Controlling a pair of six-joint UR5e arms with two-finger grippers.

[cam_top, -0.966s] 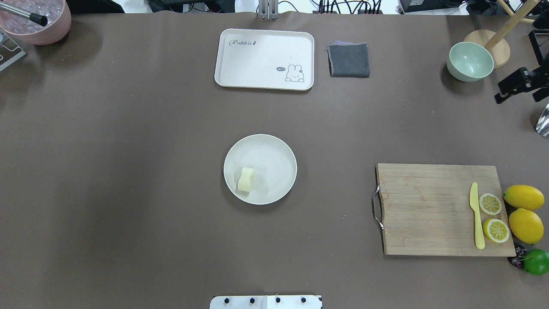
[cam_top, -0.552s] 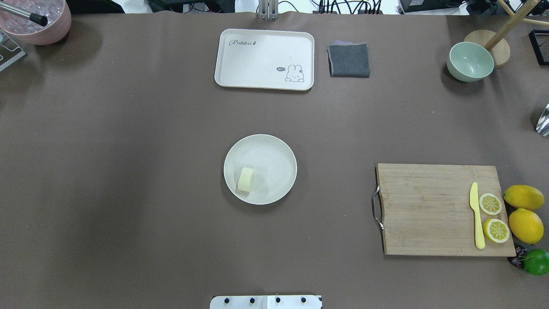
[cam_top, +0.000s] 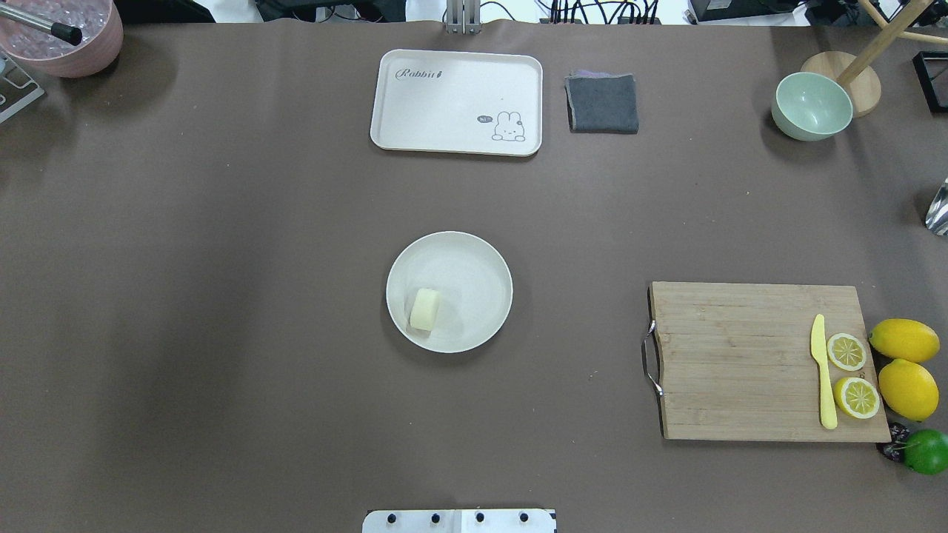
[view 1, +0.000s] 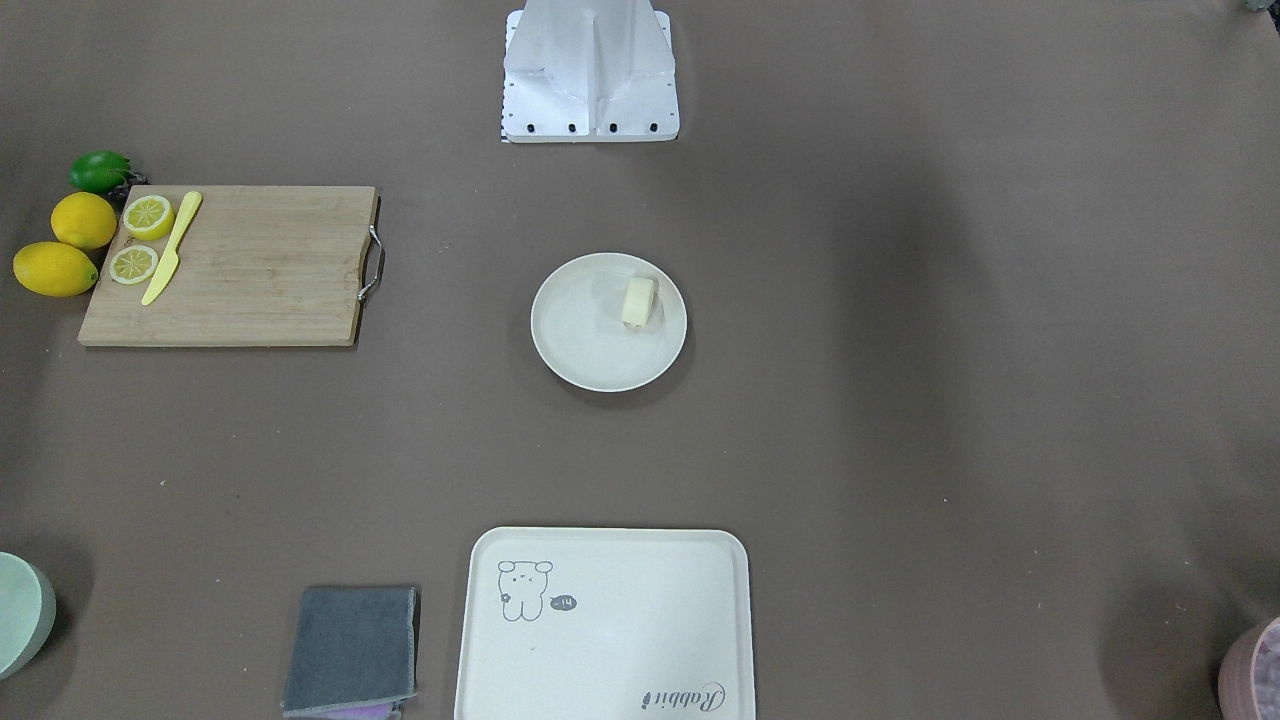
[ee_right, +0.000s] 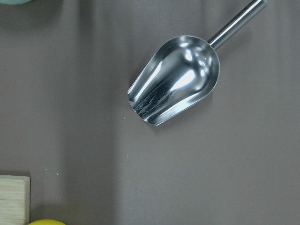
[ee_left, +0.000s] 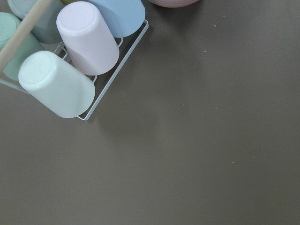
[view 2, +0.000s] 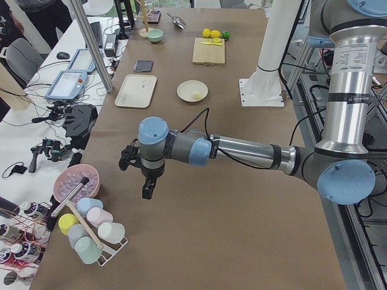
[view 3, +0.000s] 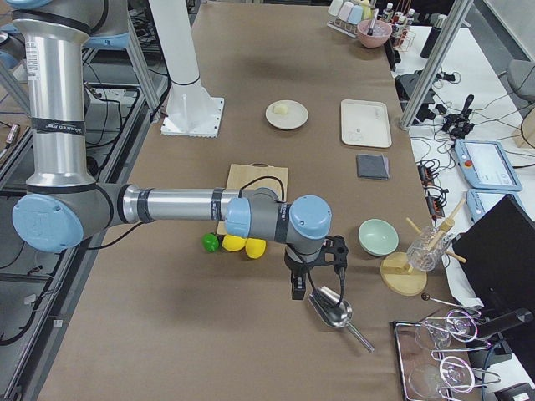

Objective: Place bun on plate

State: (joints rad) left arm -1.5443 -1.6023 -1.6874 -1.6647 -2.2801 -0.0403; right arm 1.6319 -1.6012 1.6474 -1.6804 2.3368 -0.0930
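Observation:
The bun (cam_top: 425, 309), a small pale cream lump, lies on the round off-white plate (cam_top: 478, 270) at the table's centre, toward the plate's left-near side. The front-facing view shows the bun (view 1: 639, 300) on the plate (view 1: 580, 335) too. Neither gripper is near it. My left gripper (view 2: 140, 174) hangs over the table's left end beside the cup rack; it shows only in the exterior left view, and it is open. My right gripper (view 3: 316, 269) hovers over the metal scoop (ee_right: 176, 78) at the right end, and it is open too.
A cream tray (cam_top: 457, 102) and grey cloth (cam_top: 603, 103) lie at the back. The cutting board (cam_top: 740, 363) with lemon halves and a yellow knife, whole lemons (cam_top: 906, 363) and a lime sit right. A green bowl (cam_top: 811, 106), pink bowl (cam_top: 67, 37) and cup rack (ee_left: 75, 56) stand at the ends.
The right gripper, visible a second ago at the overhead view's right edge near the green bowl, has moved out of that view. Bun and plate have not moved.

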